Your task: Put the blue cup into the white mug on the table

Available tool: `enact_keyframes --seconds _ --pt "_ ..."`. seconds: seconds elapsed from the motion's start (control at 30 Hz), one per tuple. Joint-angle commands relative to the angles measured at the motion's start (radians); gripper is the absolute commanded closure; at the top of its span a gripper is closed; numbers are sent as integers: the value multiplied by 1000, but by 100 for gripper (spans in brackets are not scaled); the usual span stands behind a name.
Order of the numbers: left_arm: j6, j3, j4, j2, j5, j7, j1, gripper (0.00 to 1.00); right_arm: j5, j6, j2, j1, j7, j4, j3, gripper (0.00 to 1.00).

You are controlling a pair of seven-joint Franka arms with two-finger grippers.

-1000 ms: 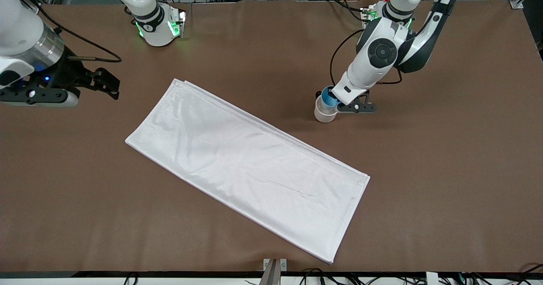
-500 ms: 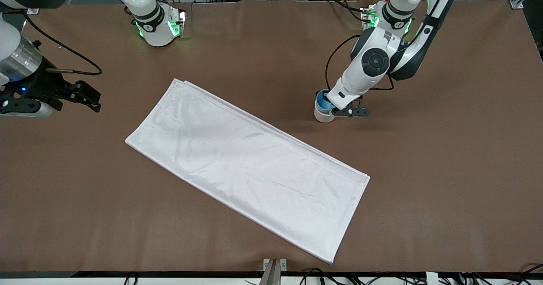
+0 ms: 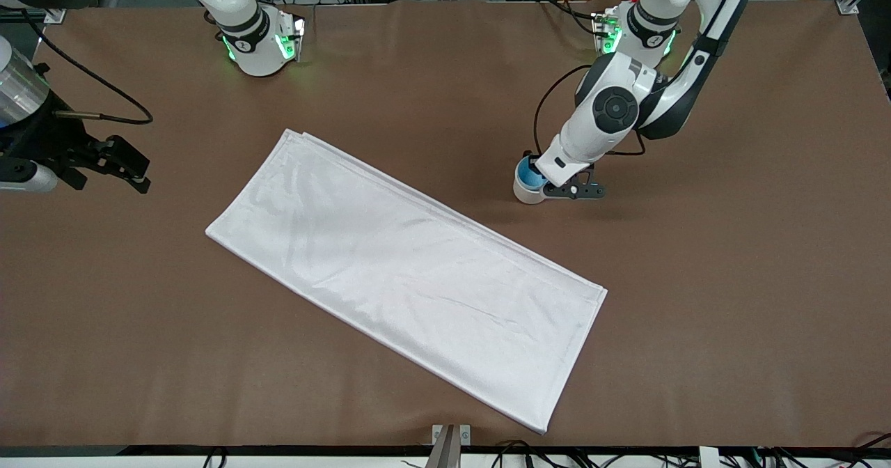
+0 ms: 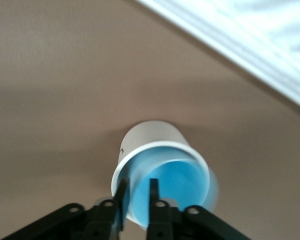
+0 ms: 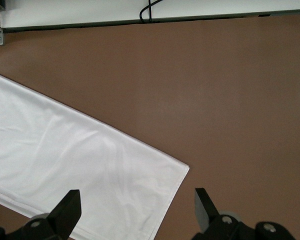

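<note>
Toward the left arm's end of the counter (image 3: 731,259), the left arm bends down from its base, elbow raised and wrist tilted steeply, so the left pincer (image 4: 137,192) sits at the rim of the white mug (image 3: 523,191). The blue cup (image 3: 530,174) rests inside that mug, leaning a little, and the pincer's two fingers (image 4: 121,196) straddle the cup's wall with a narrow gap between them, too close to tell whether they pinch it or have let go. The right arm waits, its right pincer (image 5: 135,210) spread wide over bare counter near the right arm's end, beside the white cloth (image 3: 411,273). Tiny dark marks on the mug's side cannot be read.
</note>
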Motion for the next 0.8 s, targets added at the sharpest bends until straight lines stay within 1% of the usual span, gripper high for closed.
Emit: enact_keyframes --seconds 0.0,0.13,0.27,0.53,0.77 --pt "-90 9 86 -5 30 -4 13 0 20 14 -32 -10 -8 -22 9 0" --pt "-200 20 193 -5 65 14 66 0 20 12 -34 -11 -12 -15 9 0" --pt "-233 20 269 -5 110 54 120 0 20 12 -40 -5 -8 -7 9 0" --pt "-233 20 308 -5 194 105 223 0 18 15 -40 4 -6 -10 6 0" --pt "-237 20 295 -35 202 280 307 0 16 12 -40 6 -11 -18 6 0"
